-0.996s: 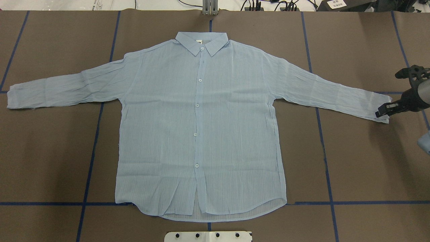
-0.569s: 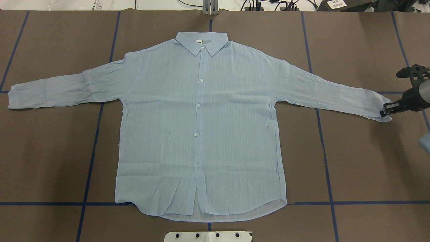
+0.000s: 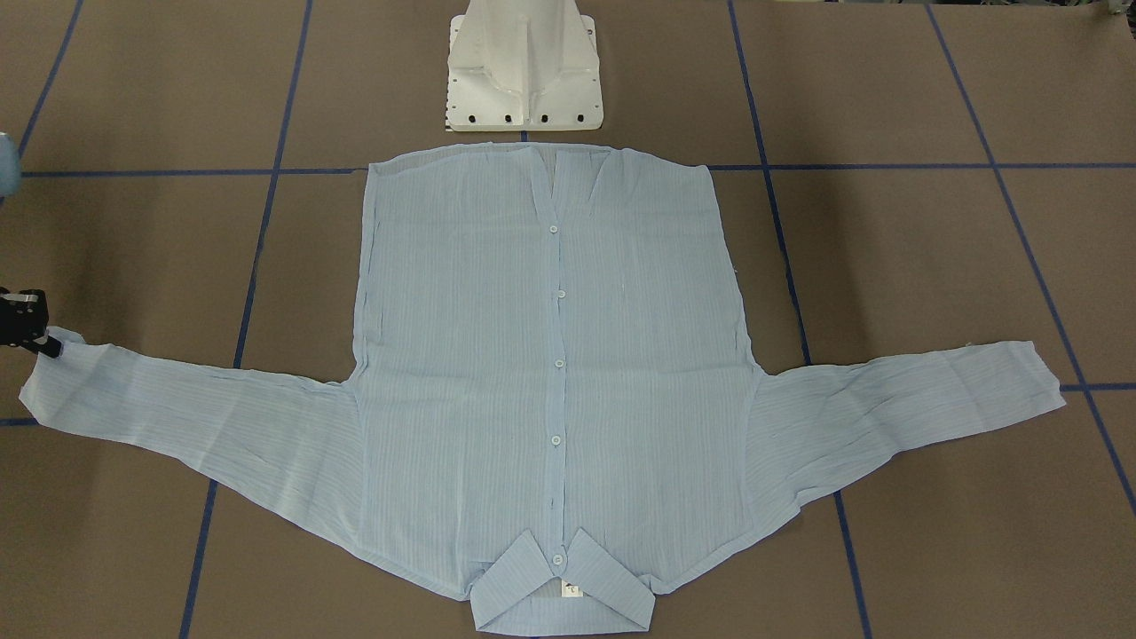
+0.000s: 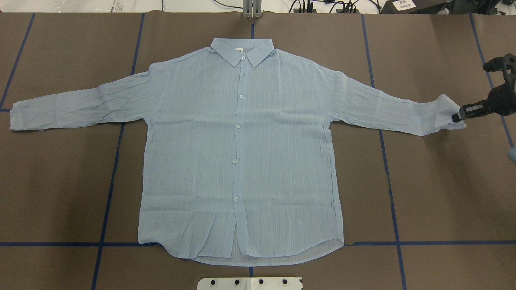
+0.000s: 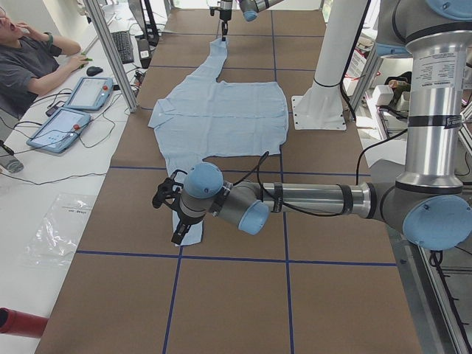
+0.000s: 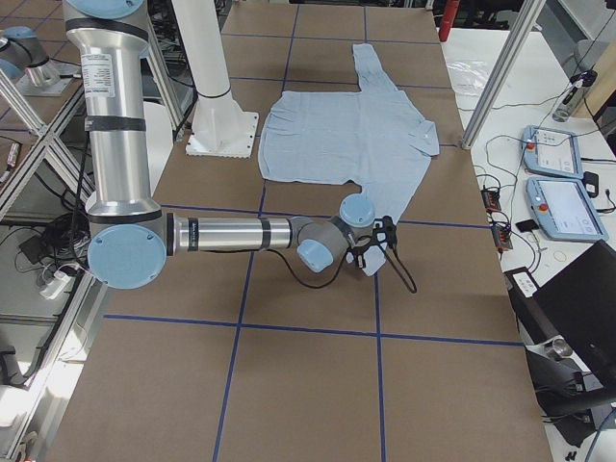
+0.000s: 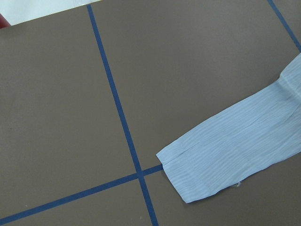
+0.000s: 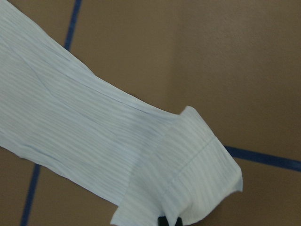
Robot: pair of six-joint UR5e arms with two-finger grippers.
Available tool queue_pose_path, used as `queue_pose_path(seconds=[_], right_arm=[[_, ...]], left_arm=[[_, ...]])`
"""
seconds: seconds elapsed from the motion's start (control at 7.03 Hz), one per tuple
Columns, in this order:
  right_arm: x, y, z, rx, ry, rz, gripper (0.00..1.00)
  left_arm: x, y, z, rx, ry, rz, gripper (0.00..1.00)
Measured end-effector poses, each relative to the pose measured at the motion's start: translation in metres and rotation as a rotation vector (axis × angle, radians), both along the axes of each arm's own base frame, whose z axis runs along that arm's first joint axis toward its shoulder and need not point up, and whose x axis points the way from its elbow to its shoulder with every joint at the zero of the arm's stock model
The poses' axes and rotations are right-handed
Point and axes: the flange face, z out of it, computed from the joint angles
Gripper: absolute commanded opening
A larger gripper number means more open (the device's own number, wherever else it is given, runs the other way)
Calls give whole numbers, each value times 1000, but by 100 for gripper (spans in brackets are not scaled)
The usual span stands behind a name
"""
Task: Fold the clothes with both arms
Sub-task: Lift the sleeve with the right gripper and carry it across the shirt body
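The pale-blue shirt lies flat and buttoned on the brown table, collar at the far side and sleeves spread. It also shows in the front view. My right gripper is shut on the right sleeve's cuff and holds it raised and folded over. The right wrist view shows that cuff just above the fingertips. My left gripper shows only in the left side view, over the left cuff. I cannot tell whether it is open or shut.
The white pedestal base stands at the shirt's hem. Blue tape lines cross the table. An operator sits with tablets beyond the far table edge, next to metal frame posts.
My right gripper has moved toward the table's far side with the right cuff in it. The sleeve end has lifted and folded over. The rest of the shirt has not moved.
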Motion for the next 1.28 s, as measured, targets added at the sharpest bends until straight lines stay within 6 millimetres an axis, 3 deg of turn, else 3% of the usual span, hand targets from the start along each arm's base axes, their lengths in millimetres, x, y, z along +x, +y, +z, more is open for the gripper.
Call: queue_pose_path(seconds=[0.14, 0.57, 0.71, 1.0, 1.28], right_arm=[[-29, -19, -59, 31, -57, -3, 0], [-182, -60, -286, 7, -169, -19, 0], [-220, -66, -341, 10, -156, -13, 0], [-293, -83, -411, 27, -126, -10, 0], [-365, -75, -444, 50, -81, -13, 0]], left_arm=[[0, 0, 0, -1, 1, 0, 99], [0, 1, 4, -7, 1, 1, 99], [0, 1, 7, -12, 0, 2, 99], [0, 2, 15, -26, 0, 3, 99], [0, 2, 20, -32, -1, 5, 99]])
